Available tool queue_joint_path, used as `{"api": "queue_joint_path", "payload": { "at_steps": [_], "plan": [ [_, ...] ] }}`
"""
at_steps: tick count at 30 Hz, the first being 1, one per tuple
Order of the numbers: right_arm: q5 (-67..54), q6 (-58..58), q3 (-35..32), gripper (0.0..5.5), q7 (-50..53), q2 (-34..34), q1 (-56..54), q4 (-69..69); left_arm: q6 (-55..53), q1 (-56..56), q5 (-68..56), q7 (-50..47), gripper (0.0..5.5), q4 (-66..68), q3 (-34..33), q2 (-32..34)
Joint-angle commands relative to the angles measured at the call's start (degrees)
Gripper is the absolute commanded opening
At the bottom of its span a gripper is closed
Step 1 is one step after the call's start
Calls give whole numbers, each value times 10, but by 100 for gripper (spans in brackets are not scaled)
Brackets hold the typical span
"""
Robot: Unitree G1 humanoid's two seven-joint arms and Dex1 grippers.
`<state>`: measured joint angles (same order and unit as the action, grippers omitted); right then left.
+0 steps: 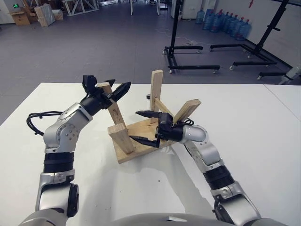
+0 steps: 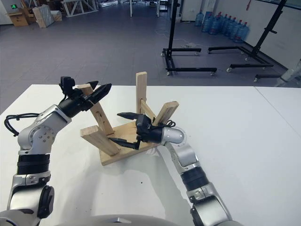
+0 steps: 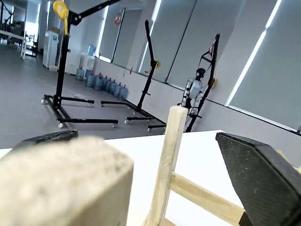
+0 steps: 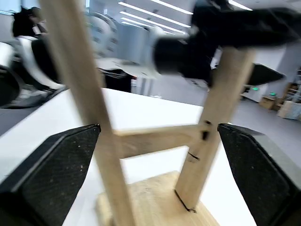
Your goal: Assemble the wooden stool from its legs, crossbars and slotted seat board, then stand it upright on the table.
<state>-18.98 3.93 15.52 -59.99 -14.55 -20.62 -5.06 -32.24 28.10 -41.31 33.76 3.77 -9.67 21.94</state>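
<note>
Gaping wide, the right hand [image 1: 135,125] hangs released over the middle of the seat board [image 1: 123,153], grasping nothing. In its wrist view the two pads [image 4: 54,169] stand far apart, and between them show two legs joined by a crossbar [image 4: 155,139].

The left hand [image 1: 120,84] sits high above the seat board's left edge, at the top end of the left leg [image 1: 115,115]. It is released too. Its fingers [image 3: 263,179] are spread, with the leg's end close beside one of them, and I cannot tell whether they touch.

The stool lies upside down, with the seat board flat on the white bench [image 1: 244,132] and its legs pointing up. From the board's far edge the back leg [image 1: 156,94] rises nearly upright. The right leg [image 1: 186,110] tilts outward from the board's right side, and a thin bar [image 1: 162,106] runs between these two. The front leg [image 1: 120,136] leans out over the board's near left corner.

Beyond the seat board, on the grey floor, stand black wheeled frames [image 1: 190,66] and a cluster of blue water bottles [image 1: 225,21].
</note>
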Motion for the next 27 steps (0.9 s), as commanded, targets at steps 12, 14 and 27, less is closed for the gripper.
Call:
{"api": "queue_joint_path", "payload": {
  "at_steps": [12, 14, 27],
  "plan": [
    [-412, 315, -322, 460, 43, -258, -182, -158, 103, 213, 94, 211, 540, 331, 17, 11],
    [-375, 292, -322, 460, 44, -250, -186, -77, 117, 249, 110, 246, 540, 388, 26, 0],
    [-311, 308, -461, 460, -5, -354, 9, 117, -113, 242, 28, 429, 540, 194, -174, 456]
  ]
}}
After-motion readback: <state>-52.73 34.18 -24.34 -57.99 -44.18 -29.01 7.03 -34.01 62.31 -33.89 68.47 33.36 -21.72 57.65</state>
